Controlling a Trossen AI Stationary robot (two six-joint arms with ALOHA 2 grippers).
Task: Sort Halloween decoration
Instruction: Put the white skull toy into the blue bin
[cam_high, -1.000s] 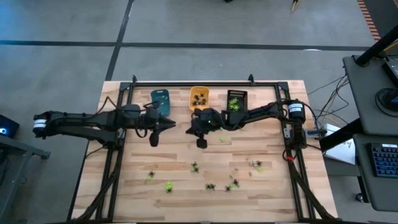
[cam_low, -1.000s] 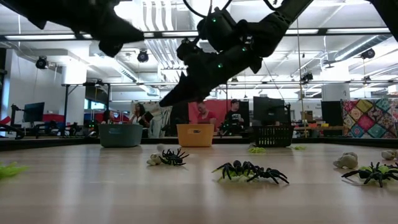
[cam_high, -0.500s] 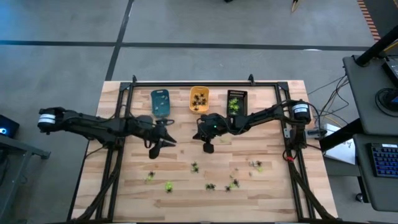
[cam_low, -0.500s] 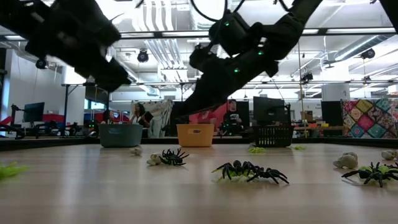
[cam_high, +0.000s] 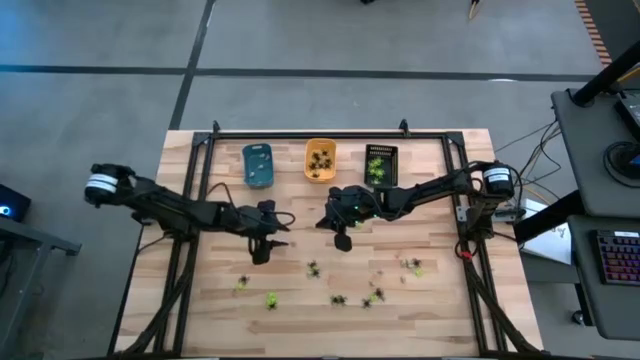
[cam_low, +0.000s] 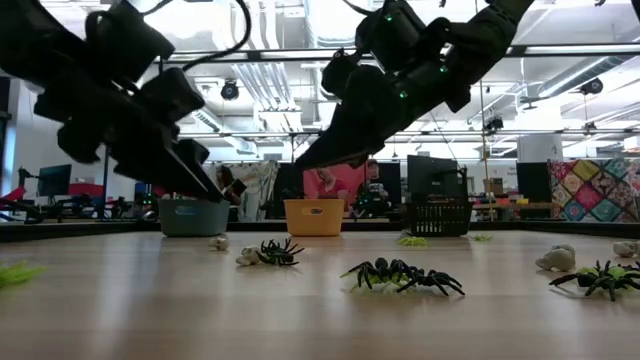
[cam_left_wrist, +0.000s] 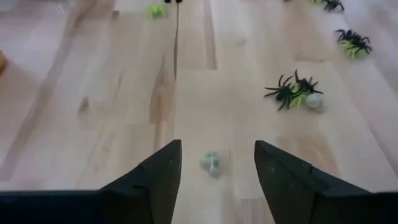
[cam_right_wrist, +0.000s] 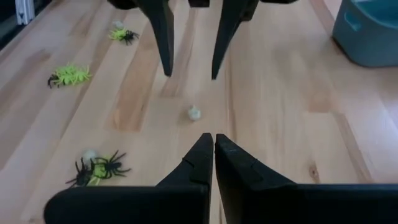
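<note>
The Halloween decoration lies scattered on the wooden table: black spiders (cam_left_wrist: 289, 92), yellow-green ones (cam_right_wrist: 69, 75) and small pale pieces. My left gripper (cam_left_wrist: 214, 177) is open and slants down over one pale piece (cam_left_wrist: 211, 163). Its fingers stand to either side of the piece and a little above the table (cam_low: 218, 242), touching nothing. In the high view this gripper (cam_high: 262, 250) is left of the table's middle. My right gripper (cam_right_wrist: 213, 149) is shut and empty, and hangs above the middle of the table (cam_high: 343, 240), pointing toward the left gripper.
Three small trays stand in a row at the far side: blue (cam_high: 257, 165), orange (cam_high: 320, 160) and black (cam_high: 380, 163), each with figures inside. More spiders lie toward the near edge (cam_high: 338, 299), (cam_high: 412, 265). People sit in the room beyond the table (cam_low: 375, 190).
My left gripper has come down from near the blue tray toward the table's near edge, tipping downward, and its fingers now stand apart over a pale piece. My right gripper, still shut, has drifted toward the near edge and slightly toward the table's right.
</note>
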